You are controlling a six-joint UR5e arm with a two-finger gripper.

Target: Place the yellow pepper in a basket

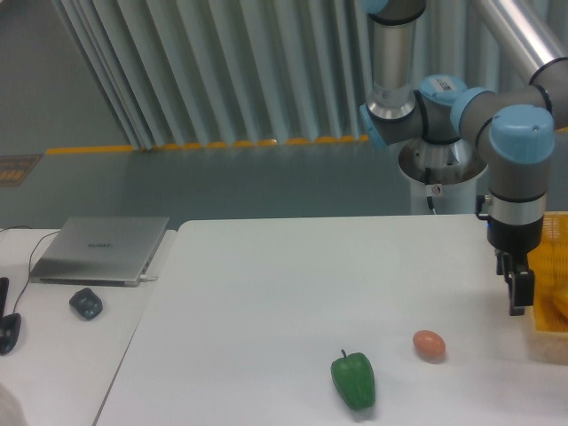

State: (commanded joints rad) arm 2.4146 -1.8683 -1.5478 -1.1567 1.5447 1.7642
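Yellow pepper (562, 304) looks already down in the basket (543, 282), only a sliver showing at frame edge | my tool (517, 297) hangs just beside the rim, holding nothing, can't tell if spread | drop step looks done, next I'd just retreat clear of egg (429, 344)

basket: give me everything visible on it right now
Only a strip of the basket shows, cut off by the right frame edge. It is yellow-orange with mesh-like sides and sits on the white table. A yellow shape inside, barely in frame, can't be identified. The gripper hangs in front of its left side; contact unclear.
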